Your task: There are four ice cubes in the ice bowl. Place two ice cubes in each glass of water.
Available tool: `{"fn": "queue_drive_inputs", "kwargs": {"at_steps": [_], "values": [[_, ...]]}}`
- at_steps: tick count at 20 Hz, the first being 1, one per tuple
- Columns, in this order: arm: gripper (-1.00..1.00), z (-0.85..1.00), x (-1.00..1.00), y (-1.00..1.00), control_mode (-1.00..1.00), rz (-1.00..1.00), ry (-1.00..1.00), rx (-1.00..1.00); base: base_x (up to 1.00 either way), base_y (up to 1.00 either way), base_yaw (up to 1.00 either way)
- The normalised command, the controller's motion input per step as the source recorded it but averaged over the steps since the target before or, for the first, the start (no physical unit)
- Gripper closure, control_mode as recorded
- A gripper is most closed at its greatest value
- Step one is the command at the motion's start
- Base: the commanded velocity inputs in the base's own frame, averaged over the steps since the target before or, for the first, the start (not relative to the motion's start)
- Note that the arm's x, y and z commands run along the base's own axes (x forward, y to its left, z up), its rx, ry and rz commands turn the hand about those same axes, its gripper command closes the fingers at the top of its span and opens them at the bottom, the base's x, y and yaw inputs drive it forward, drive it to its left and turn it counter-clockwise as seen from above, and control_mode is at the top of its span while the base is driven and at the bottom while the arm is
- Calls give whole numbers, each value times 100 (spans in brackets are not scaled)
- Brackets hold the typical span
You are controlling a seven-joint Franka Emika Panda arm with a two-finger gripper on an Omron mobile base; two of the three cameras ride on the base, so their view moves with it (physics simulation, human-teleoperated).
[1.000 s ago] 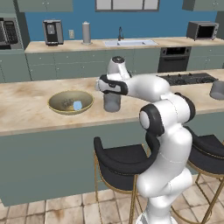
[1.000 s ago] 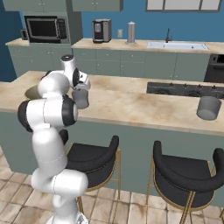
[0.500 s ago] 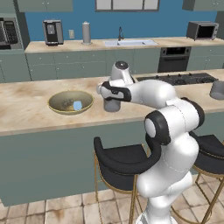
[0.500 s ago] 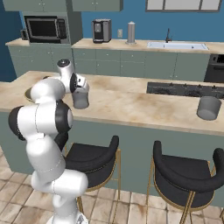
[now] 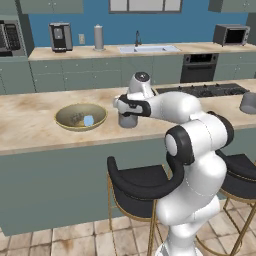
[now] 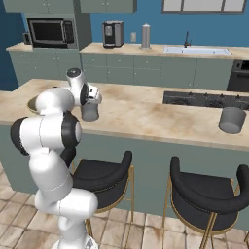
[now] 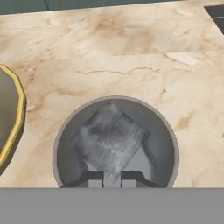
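The white arm's elbow has swung out wide over the last second, and the hand has eased lower. The gripper [image 7: 112, 178] is clenched on a pale translucent ice cube [image 7: 109, 138], hanging right over the mouth of the short grey cylindrical glass [image 7: 166, 151]. That glass stands near the front edge of the marble counter [image 7: 131, 57], just beside the olive-gold brassy-rimmed bowl [image 5: 61, 114], where one blue cube [image 5: 88, 120] waits. It looks ready to drop. The second grey glass [image 5: 248, 102] sits at the counter's right end.
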Motion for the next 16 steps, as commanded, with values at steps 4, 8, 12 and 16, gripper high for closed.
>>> {"fn": "queue_drive_inputs", "kwargs": {"at_steps": [4,8,12,16], "values": [[-100,2,-31,0,-100,0,-1,0,0,0,0],[-100,22,-43,0,-100,0,-10,0,0,0,0],[-100,45,-10,0,-100,0,-11,1,0,0,0],[-100,47,-24,61,-100,0,-1,2,0,0,0]]}}
